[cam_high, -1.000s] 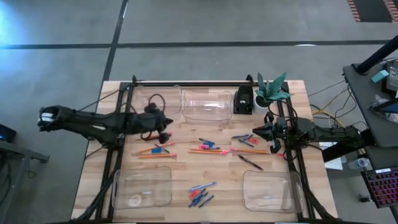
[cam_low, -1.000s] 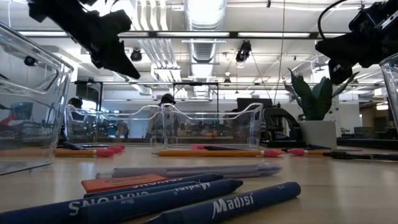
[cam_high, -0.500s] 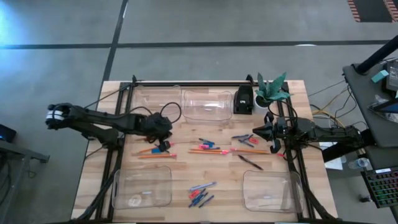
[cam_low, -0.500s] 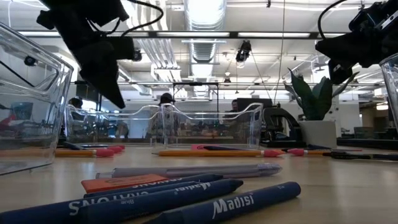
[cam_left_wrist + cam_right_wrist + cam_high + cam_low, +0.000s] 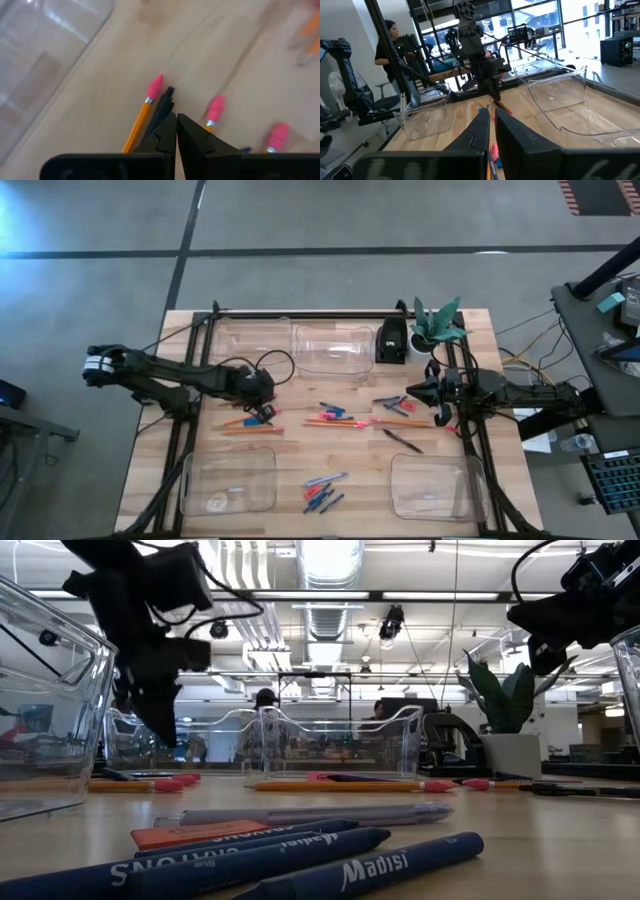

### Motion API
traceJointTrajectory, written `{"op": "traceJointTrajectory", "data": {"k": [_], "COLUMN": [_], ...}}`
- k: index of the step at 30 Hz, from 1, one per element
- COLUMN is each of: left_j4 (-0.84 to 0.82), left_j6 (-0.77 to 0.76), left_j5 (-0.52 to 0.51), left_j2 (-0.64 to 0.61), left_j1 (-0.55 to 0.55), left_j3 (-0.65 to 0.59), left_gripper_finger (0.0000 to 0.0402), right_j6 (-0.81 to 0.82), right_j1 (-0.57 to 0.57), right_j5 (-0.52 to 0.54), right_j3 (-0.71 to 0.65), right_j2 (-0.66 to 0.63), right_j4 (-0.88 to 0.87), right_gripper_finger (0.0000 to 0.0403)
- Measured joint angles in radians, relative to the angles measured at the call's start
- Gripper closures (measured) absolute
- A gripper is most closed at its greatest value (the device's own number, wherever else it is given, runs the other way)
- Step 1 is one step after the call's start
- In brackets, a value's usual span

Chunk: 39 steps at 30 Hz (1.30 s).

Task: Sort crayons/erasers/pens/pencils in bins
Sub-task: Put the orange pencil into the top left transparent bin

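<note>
My left gripper [image 5: 264, 411] is shut and points down, just above the left end of the spread of sticks; in the low view [image 5: 165, 735] its tip stands clear of the table. Below it in the left wrist view [image 5: 176, 118] lie an orange pencil with a pink end [image 5: 151, 92], a black pen [image 5: 165, 101] and more pencils [image 5: 215, 108]. Further pencils [image 5: 335, 423], pens [image 5: 402, 442], blue crayons [image 5: 322, 498] and pink-red erasers [image 5: 407, 406] lie flat on the table's middle. My right gripper [image 5: 408, 392] is shut and waits above the table's right side.
Four clear bins stand at the far left [image 5: 250, 340], far middle [image 5: 333, 348], near left [image 5: 228, 480] and near right [image 5: 435, 485]. A small black box [image 5: 392, 340] and a potted plant [image 5: 437, 325] stand at the far right. People sit in the room behind.
My left gripper has come down toward the pencils at the left end of the pile and has tipped so that its fingers point down at the table. The sticks have stayed where they were.
</note>
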Motion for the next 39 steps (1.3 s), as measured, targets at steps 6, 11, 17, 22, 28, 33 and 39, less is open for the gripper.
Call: {"op": "traceJointTrajectory", "data": {"k": [6, 11, 17, 22, 28, 33, 39], "left_j4": [-0.003, -0.009, -0.009, -0.002, -0.005, -0.009, -0.006], "left_j6": [-0.063, -0.124, -0.123, -0.123, -0.123, -0.122, -0.123], "left_j5": [-0.015, -0.065, -0.069, -0.076, -0.078, -0.094, -0.119], "left_j2": [0.067, 0.081, 0.111, 0.146, 0.134, 0.101, 0.115], "left_j1": [0.002, 0.009, 0.015, 0.014, 0.015, 0.015, 0.015], "left_j3": [-0.001, -0.001, -0.003, -0.015, -0.016, -0.018, -0.037], "left_gripper_finger": [0.0401, 0.0381, 0.0309, 0.0278, 0.0276, 0.0276, 0.0276], "right_j6": [0.000, 0.000, 0.000, 0.000, 0.000, 0.000, 0.000], "right_j1": [0.000, 0.000, 0.000, 0.000, 0.000, 0.000, 0.000], "right_j5": [0.000, 0.000, 0.000, 0.000, 0.000, 0.000, 0.000], "right_j3": [0.000, 0.000, 0.000, 0.000, 0.000, 0.000, 0.000], "right_j2": [0.000, 0.000, 0.000, 0.000, 0.000, 0.000, 0.000], "right_j4": [0.000, 0.000, 0.000, 0.000, 0.000, 0.000, 0.000], "right_gripper_finger": [0.0380, 0.0380, 0.0380, 0.0380, 0.0380, 0.0380, 0.0380]}}
